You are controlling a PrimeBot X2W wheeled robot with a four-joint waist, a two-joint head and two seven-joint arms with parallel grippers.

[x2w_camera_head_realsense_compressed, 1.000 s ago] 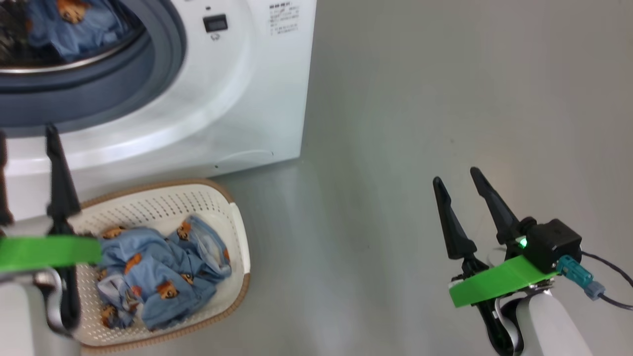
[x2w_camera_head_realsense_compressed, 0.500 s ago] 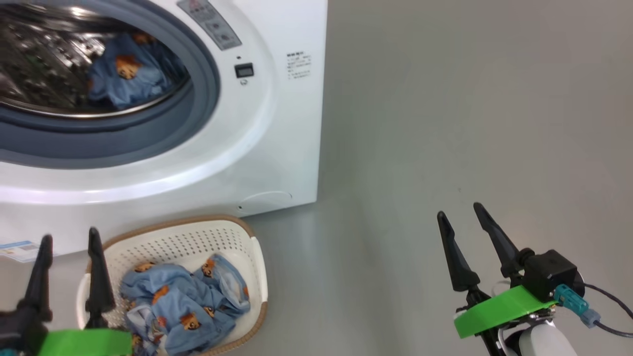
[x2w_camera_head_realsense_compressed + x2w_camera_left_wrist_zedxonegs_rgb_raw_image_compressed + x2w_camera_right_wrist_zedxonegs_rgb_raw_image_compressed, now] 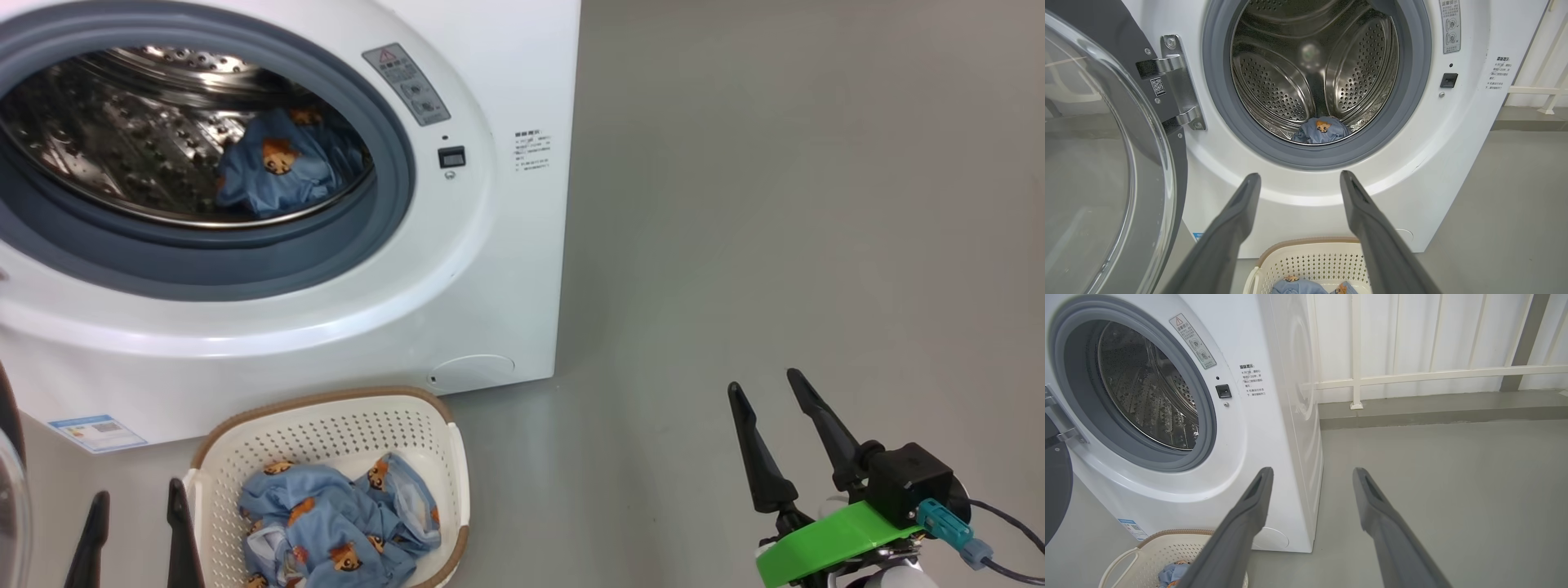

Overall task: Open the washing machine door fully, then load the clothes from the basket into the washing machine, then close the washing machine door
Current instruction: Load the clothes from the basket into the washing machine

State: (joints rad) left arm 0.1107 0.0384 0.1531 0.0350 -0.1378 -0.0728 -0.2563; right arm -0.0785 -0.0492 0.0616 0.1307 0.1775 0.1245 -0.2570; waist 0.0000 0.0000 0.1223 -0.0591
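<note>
So camera's tipped up: one light-blue bear-print garment [image 3: 277,167] in the steel drum [image 3: 122,106], more in the cream perforated basket [image 3: 326,402], left gripper [image 3: 137,490] and right gripper [image 3: 762,380] wide, empty.

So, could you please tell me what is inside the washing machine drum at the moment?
One light blue bear-print garment lies at the bottom of the steel drum. Anything beneath it is covered.
</note>
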